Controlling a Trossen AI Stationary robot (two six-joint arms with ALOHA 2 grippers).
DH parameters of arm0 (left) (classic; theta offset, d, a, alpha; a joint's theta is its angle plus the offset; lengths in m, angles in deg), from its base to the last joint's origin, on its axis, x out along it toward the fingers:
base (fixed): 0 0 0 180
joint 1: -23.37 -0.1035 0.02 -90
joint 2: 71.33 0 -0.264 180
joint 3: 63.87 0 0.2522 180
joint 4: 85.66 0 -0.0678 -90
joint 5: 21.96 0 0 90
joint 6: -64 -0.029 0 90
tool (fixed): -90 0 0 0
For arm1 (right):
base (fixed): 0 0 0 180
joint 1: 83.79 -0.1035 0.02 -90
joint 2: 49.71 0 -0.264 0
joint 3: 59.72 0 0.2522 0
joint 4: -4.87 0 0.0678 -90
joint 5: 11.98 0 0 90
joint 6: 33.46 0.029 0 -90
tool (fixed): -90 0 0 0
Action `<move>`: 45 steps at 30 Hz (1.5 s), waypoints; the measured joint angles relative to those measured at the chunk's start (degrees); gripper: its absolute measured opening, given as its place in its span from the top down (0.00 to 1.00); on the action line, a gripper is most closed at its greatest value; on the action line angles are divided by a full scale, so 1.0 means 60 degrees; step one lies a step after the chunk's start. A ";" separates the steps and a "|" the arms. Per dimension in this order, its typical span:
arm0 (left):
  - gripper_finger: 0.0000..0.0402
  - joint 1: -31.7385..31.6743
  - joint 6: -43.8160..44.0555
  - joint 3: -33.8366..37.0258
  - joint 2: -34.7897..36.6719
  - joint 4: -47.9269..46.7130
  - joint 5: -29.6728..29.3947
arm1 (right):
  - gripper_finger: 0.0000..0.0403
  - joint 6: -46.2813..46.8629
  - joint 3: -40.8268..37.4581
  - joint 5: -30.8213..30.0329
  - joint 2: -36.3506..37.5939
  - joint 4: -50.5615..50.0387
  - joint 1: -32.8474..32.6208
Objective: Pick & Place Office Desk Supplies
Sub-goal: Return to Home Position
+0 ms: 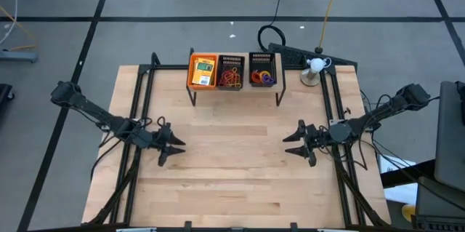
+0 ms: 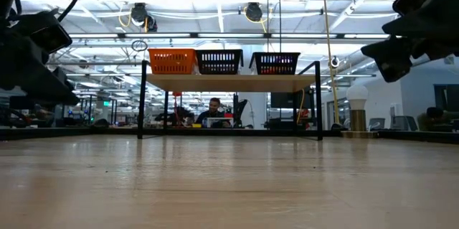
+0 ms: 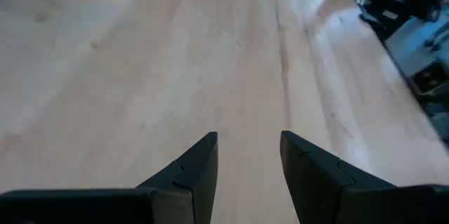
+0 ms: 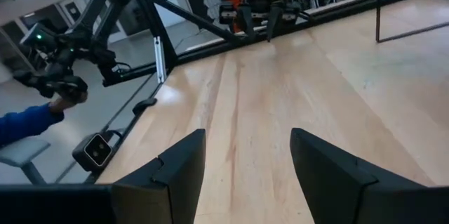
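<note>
Three mesh trays sit on a raised shelf at the table's far edge. The orange tray holds yellow-orange packets with green labels. The middle black tray holds red-brown rubber bands. The right black tray holds small coloured rings. My left gripper hovers open over the table's left middle, and its fingers frame bare wood. My right gripper hovers open over the right middle, fingers apart above bare wood. Both point toward the table's centre.
The shelf stands on thin black legs at the far edge. A white lamp-like object stands at the far right corner. Black frame rails run along both table sides. A person's blue sleeve shows beyond the table.
</note>
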 joint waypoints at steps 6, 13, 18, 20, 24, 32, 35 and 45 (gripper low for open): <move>0.62 0.0004 -0.1100 0.0007 0.0029 0.0062 0.1279 | 0.51 -0.0929 0.0000 -0.0031 0.0165 0.0141 0.0004; 0.62 0.0000 -0.1581 0.0007 0.0791 0.0084 0.1083 | 0.51 -0.1244 0.0000 0.0737 0.1237 -0.0326 0.0004; 0.62 0.0007 -0.1989 0.0007 0.1579 0.0087 0.1116 | 0.51 -0.1034 0.0000 0.1280 0.2546 -0.1643 -0.0004; 0.62 0.0007 -0.2319 0.0007 0.1957 0.0087 0.1114 | 0.51 -0.0896 0.0000 0.1279 0.3088 -0.2255 -0.0004; 0.62 0.0007 -0.2982 0.0007 0.2734 0.0087 0.1131 | 0.51 -0.0882 -0.0003 0.1282 0.4125 -0.3190 -0.0004; 0.62 0.0007 -0.3888 -0.0011 0.3865 -0.0305 0.1592 | 0.51 -0.1335 -0.0007 0.1577 0.5862 -0.4317 -0.0004; 0.62 0.0007 -0.4233 -0.0011 0.4172 -0.0418 0.2171 | 0.51 -0.1356 -0.0007 0.1535 0.6252 -0.4563 0.0000; 0.62 0.0008 -0.5113 -0.0011 0.4874 -0.0546 0.2654 | 0.51 -0.1424 -0.0007 0.1530 0.6229 -0.4782 0.0008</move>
